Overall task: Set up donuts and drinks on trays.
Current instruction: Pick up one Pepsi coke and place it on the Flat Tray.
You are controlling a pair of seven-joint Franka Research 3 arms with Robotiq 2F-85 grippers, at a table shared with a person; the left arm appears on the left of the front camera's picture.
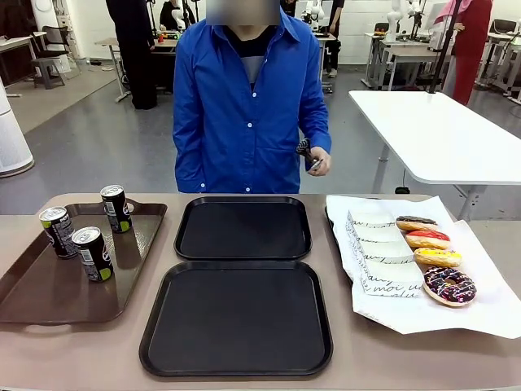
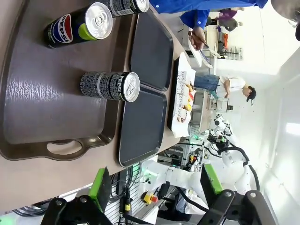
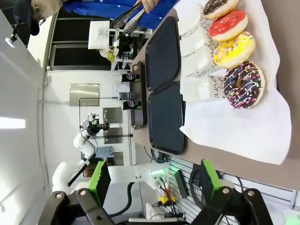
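Two black square trays lie empty in the middle of the table, one far [image 1: 242, 228] and one near [image 1: 236, 319]. Three dark cans stand on the brown tray [image 1: 41, 293] at the left, the nearest can [image 1: 93, 253] in front. At the right, several donuts lie in a row on white paper [image 1: 480, 301]: chocolate [image 1: 416, 222], red [image 1: 427, 239], yellow [image 1: 437, 257] and chocolate-sprinkle [image 1: 449, 285]. My left gripper [image 2: 154, 187] hangs open above the table edge near the brown tray [image 2: 37, 117] and a can [image 2: 110, 86]. My right gripper [image 3: 154, 183] is open, off the table edge near the sprinkle donut [image 3: 243, 84].
A person in a blue shirt stands at the far side, one hand [image 1: 317, 161] holding tongs. Folded white printed paper boxes [image 1: 378, 252] lie beside the donuts. A white table [image 1: 440, 130] stands behind at the right.
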